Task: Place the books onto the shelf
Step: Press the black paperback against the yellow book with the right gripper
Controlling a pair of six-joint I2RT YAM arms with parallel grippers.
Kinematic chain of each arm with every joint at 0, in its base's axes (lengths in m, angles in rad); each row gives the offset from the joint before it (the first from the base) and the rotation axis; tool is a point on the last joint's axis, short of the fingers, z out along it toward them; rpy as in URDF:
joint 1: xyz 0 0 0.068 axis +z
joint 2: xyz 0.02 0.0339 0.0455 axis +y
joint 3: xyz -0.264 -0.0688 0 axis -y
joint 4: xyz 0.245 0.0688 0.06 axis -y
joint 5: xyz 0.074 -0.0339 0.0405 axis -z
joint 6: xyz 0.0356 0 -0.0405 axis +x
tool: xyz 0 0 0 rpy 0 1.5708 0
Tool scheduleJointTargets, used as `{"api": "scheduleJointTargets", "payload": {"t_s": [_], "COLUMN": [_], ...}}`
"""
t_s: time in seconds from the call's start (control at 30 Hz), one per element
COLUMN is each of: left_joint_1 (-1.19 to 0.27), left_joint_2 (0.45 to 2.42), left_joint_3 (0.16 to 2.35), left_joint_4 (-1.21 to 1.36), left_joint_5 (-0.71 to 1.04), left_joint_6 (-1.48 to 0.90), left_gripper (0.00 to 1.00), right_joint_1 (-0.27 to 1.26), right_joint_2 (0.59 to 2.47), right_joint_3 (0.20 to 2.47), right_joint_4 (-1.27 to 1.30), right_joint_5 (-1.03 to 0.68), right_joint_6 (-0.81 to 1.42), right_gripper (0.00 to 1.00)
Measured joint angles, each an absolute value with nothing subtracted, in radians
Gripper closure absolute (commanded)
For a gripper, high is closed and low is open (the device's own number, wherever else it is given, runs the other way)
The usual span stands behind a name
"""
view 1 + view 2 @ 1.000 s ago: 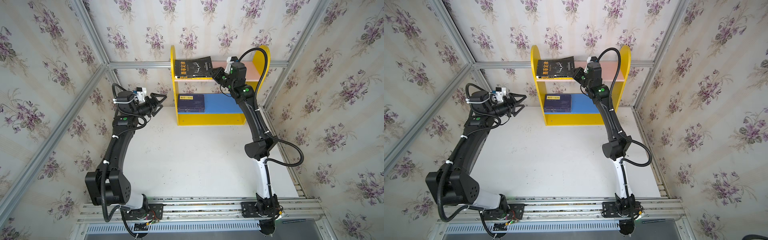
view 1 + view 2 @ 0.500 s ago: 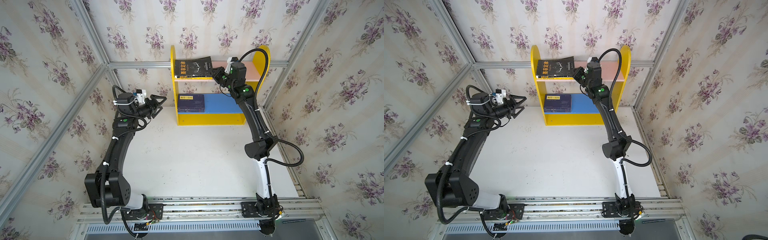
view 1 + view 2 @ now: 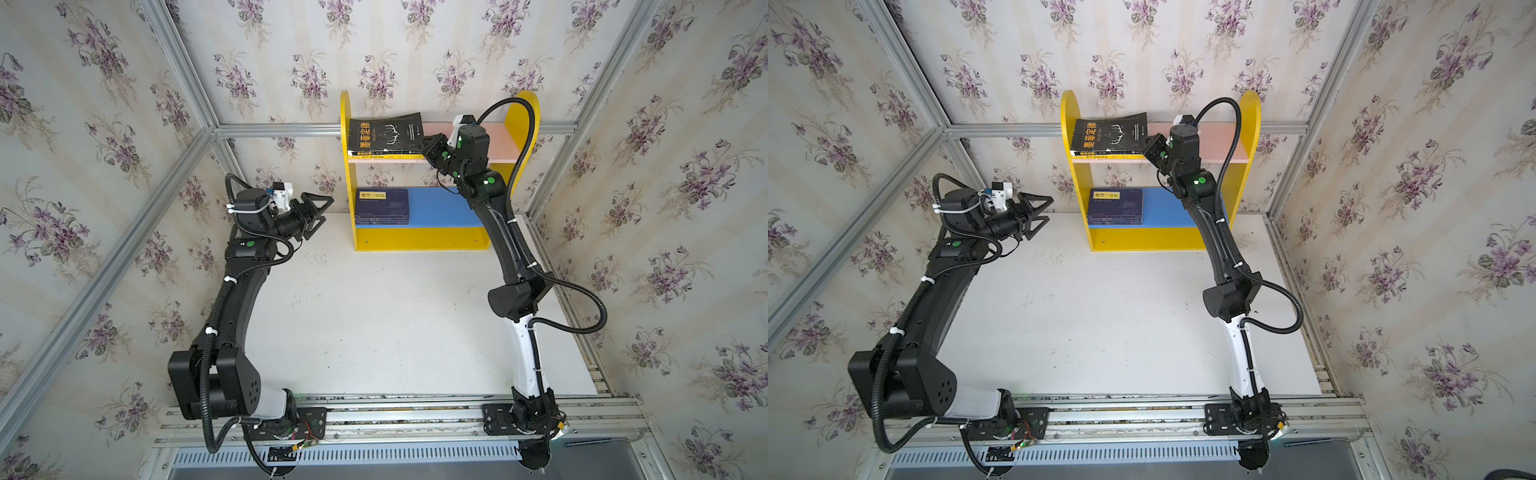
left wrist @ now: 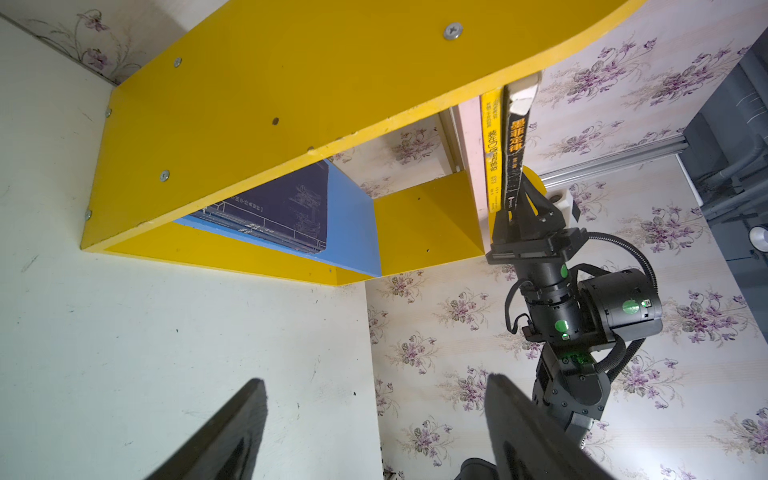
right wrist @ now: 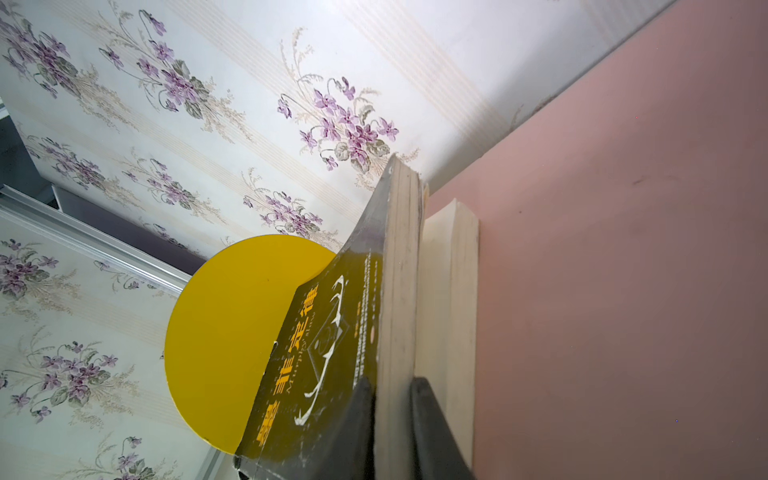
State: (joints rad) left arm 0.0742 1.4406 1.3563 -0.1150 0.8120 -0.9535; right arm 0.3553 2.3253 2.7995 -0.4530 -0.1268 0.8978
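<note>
While my right gripper (image 3: 428, 146) is clamped on the black book (image 3: 384, 134), my left gripper (image 3: 321, 218) hangs with its jaws spread wide and nothing between them. It is above the table (image 3: 374, 316), near the left side of the shelf (image 3: 415, 239) and apart from it. The black book is up on the pink board (image 3: 503, 143), at its left end. It lies cover up on top of the yellow book (image 3: 386, 156), whose spine shows along the front edge beneath it. I grip the black book at its right edge, one finger on the cover and one under the pages, as my right wrist view shows (image 5: 395, 419). The end I hold stands a little off the yellow book's pale page block (image 5: 449, 291), so the black book sits tilted. Its far end reaches the shelf's round-topped left side. From my left wrist view the two spines run side by side, black (image 4: 515, 141) next to yellow (image 4: 492, 145), with my right gripper (image 4: 517, 208) pinching the near end of the black one. Lower down, the navy books (image 3: 382, 203) lie flat in a stack on the blue board (image 3: 432, 208), pushed to its left end. I cannot count them for certain. The right parts of both boards are bare.
</note>
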Motion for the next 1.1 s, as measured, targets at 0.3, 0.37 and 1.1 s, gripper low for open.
{"api": "scheduleJointTargets", "payload": {"t_s": [0.3,0.37,1.1], "left_joint_1": [0.074,0.074,0.074], "left_joint_2": [1.436,1.437,1.436], "left_joint_3": [1.348,1.348,1.330], "left_joint_4": [-0.115,-0.115,-0.118], "left_joint_5": [0.810,0.810,0.803], "left_joint_6": [-0.953,-0.953,-0.956], "left_gripper": [0.16,0.16,0.16], "right_joint_1": [0.357,0.357,0.376], "right_joint_2": [2.330,2.330,2.327], "right_joint_3": [2.799,2.799,2.799], "right_joint_4": [-0.450,-0.450,-0.426], "right_joint_5": [-0.126,-0.126,-0.097], "right_joint_6": [0.909,0.909,0.871], "right_gripper": [0.79,0.79,0.48]}}
